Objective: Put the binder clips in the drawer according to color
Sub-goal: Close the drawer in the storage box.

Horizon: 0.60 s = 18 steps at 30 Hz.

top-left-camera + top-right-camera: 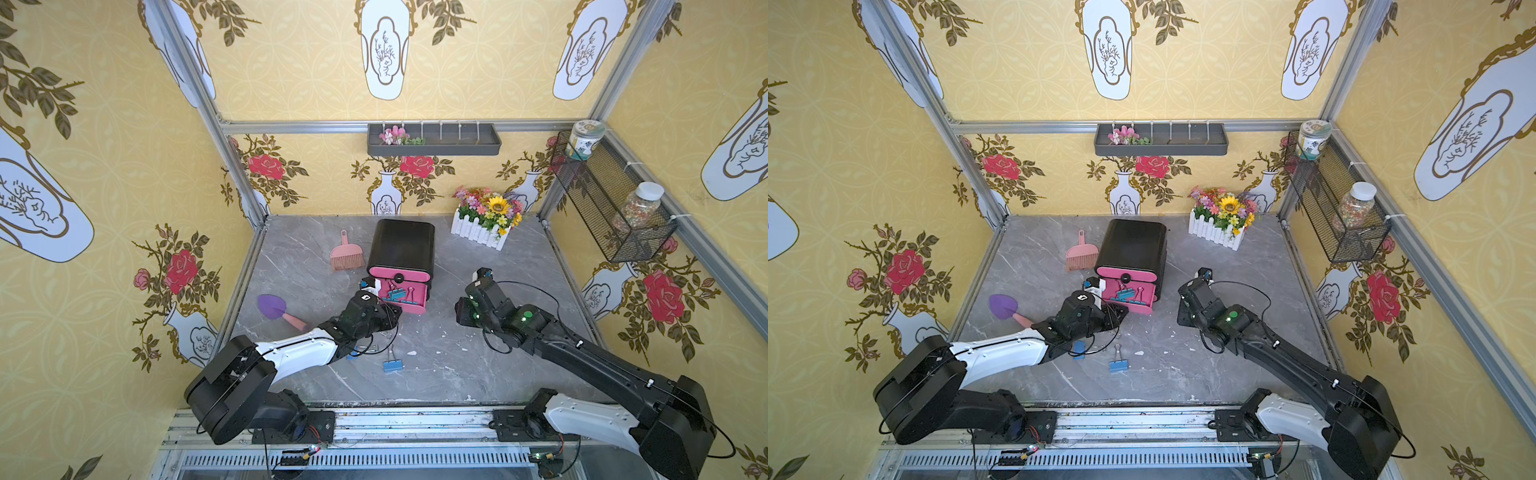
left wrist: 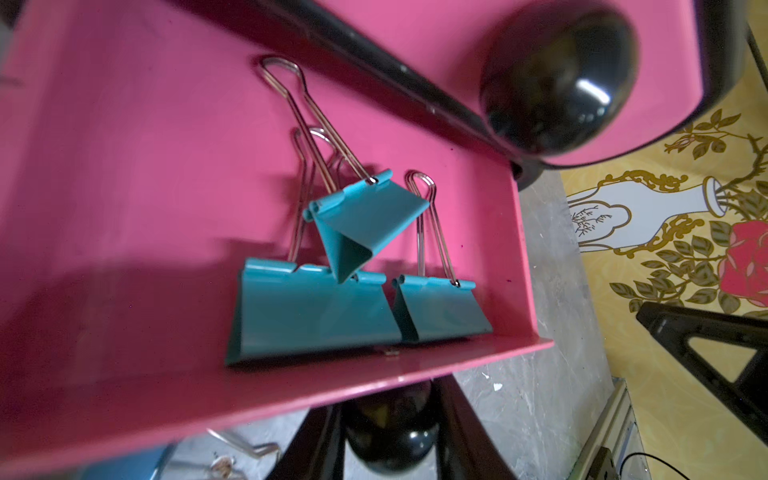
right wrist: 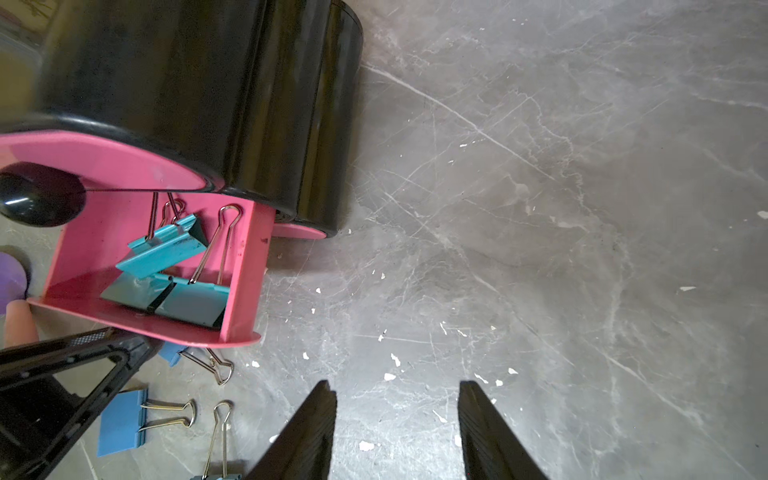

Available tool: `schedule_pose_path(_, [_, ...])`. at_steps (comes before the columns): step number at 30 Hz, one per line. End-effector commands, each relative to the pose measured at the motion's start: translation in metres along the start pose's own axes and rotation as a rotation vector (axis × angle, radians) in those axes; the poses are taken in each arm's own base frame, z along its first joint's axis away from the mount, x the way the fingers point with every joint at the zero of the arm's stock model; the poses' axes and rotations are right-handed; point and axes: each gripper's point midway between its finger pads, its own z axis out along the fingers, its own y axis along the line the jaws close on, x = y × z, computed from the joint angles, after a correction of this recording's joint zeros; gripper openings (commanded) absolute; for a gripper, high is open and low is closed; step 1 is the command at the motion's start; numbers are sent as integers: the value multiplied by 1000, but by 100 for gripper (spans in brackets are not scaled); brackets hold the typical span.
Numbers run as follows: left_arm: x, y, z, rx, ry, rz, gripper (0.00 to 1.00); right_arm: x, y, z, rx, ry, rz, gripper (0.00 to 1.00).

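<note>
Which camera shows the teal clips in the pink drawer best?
The left wrist view: the teal clips sit close, all three distinct. The right wrist view shows them smaller; both top views, just a tiny teal cluster.

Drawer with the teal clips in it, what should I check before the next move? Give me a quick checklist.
1. Open drawer holds one color: ok, three teal clips only.
2. Left gripper on the drawer's knob: ok, jaws closed around it.
3. Right gripper free: ok, jaws apart over bare table, nothing held.
4. Handles low enough to slide in: cannot tell; one clip leans on the others, handles raised.
5. All clips put away: not ok, blue clips lie on the table.
6. Top drawer open for them: not ok, shut.
</note>
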Motion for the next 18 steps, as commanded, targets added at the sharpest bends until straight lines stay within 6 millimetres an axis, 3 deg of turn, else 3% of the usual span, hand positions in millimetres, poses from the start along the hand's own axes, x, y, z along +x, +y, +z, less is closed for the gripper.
schedule_pose_path(1, [-17, -15, 4, 63, -43, 26, 30, -3, 0, -2, 0, -10, -5, 52])
schedule_pose_path(18, [-56, -24, 36, 91, -99, 16, 34, 2, -7, -4, 11, -4, 3, 52])
